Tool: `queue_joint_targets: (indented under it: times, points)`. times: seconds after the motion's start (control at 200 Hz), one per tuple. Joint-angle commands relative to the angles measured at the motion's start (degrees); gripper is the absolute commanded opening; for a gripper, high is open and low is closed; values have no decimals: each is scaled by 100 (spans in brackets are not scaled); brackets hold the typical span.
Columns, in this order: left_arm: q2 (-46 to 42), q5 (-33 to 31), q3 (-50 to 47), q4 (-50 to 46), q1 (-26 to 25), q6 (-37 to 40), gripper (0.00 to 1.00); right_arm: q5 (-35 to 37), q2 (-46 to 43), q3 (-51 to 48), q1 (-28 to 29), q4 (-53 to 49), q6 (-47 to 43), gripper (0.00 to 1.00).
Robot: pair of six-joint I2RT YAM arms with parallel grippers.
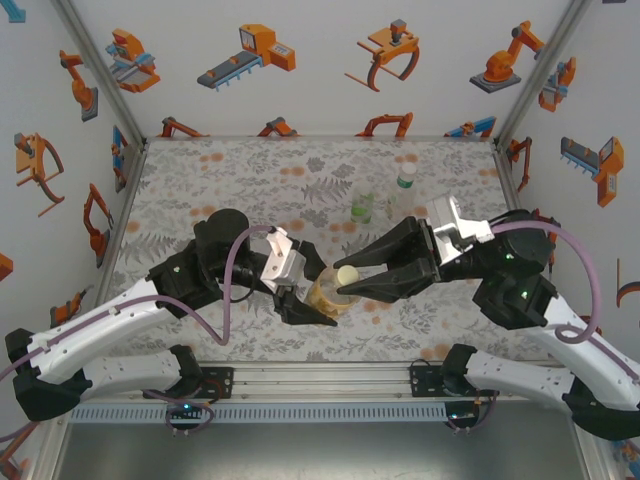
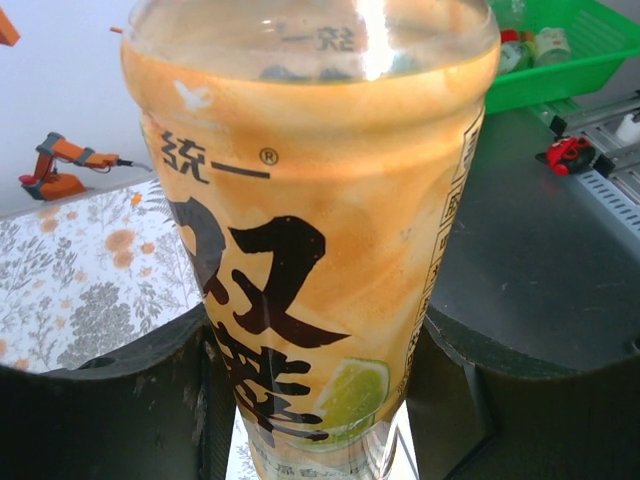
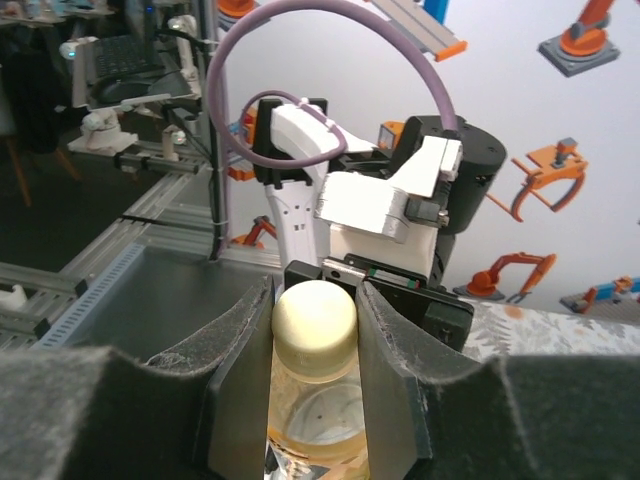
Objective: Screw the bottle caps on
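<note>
Clamping the amber bottle (image 1: 325, 295) by its labelled body with the left gripper (image 1: 312, 303), close to the near edge of the floral table (image 1: 220, 180); from the left wrist, black pads (image 2: 120, 410) pressed against either side of the yellow label (image 2: 300, 300); seemingly tipped a little toward the right arm (cannot tell from above whether the base rests on the table). Moving right: topped by a pale cap (image 1: 347, 274) sitting on the neck; pinched there by the right gripper (image 1: 351, 276), with fingers (image 3: 235, 370) shut on both flanks of the cap in the right wrist view.

Judged as mid-tightening; neck axis running straight between the right jaws and roughly crosswise to that wrist, so not turnable by a wrist roll while held fast on the left; needing that axis kept centred, or risking a cross-threaded cap.

Further right and back, well apart from both arms: standing upright, the clear green-labelled bottle (image 1: 362, 207) and the plain clear bottle (image 1: 405, 180) beside it; whether capped, too small to tell.
</note>
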Motion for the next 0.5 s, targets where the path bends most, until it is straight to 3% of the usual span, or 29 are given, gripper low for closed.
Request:
queue_joint_targets:
  times: [0.0, 0.245, 0.496]
  points:
    - [-250, -571, 53, 218, 0, 83, 0, 810, -95, 135, -21, -549, -167, 0]
    - [-377, -2008, -96, 301, 1, 297, 0, 2000, -28, -119, -16, -623, 369, 0]
    - [-36, -2286, 219, -97, -1, 359, 0, 2511, 233, -165, 146, -510, 659, 0]
